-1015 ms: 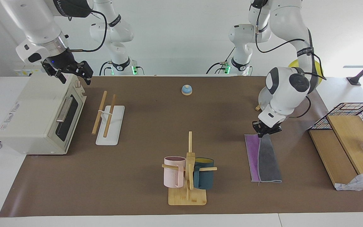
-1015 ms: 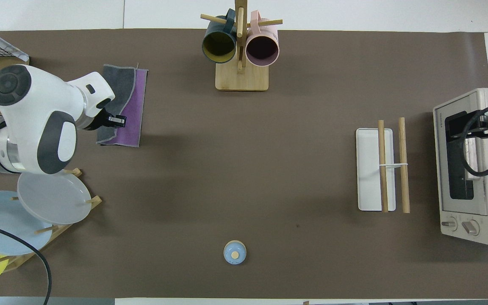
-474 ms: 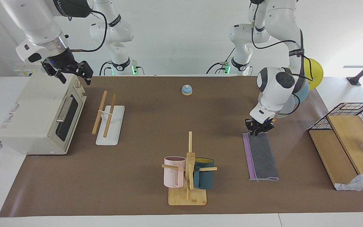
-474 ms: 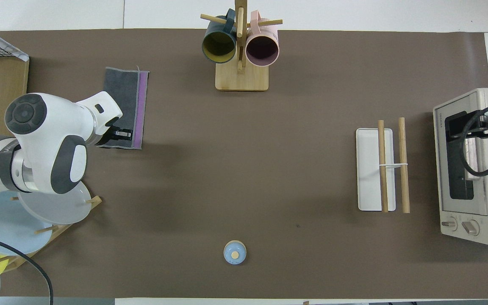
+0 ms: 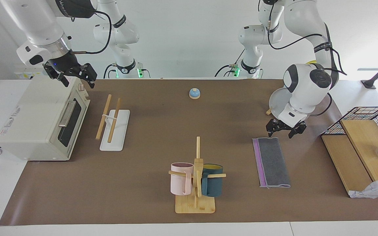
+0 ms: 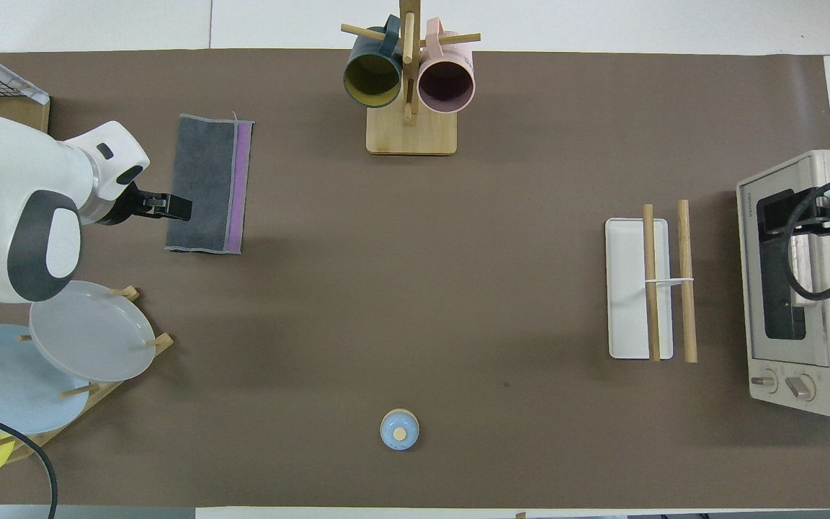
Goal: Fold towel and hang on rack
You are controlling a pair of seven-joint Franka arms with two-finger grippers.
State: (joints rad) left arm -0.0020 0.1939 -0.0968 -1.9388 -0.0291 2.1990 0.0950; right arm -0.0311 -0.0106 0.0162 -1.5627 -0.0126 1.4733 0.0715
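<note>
Two grippers show, and both stand with their jaws spread and nothing between them. The left gripper (image 5: 285,128) hangs well above the brown mat (image 5: 156,124) at the towel's robot-side end, clear of the cloth. The towel (image 5: 272,162) lies flat on the mat toward the left arm's end of the bench, folded into a long narrow strip, dark grey face up, with a thin purple band showing along the long edge that faces the mug stand (image 5: 196,183). That stand sits near the middle of the mat's edge farthest from the robots, a pink mug (image 5: 179,182) and a dark teal mug (image 5: 213,184) hung on its pegs.

The right gripper (image 5: 74,76) waits over the top of the toaster oven (image 5: 41,119), which sits at the right arm's end of the bench. Just beside the oven's door is the rack (image 5: 113,123): two light-wood rods slanting over a flat white base, bare of cloth. A small blue bell (image 5: 194,93) rests near the mat's robot-side edge, about midway along it. A plate stand (image 6: 62,360) with grey, blue and yellow plates occupies the mat's robot-side corner at the left arm's end.
</note>
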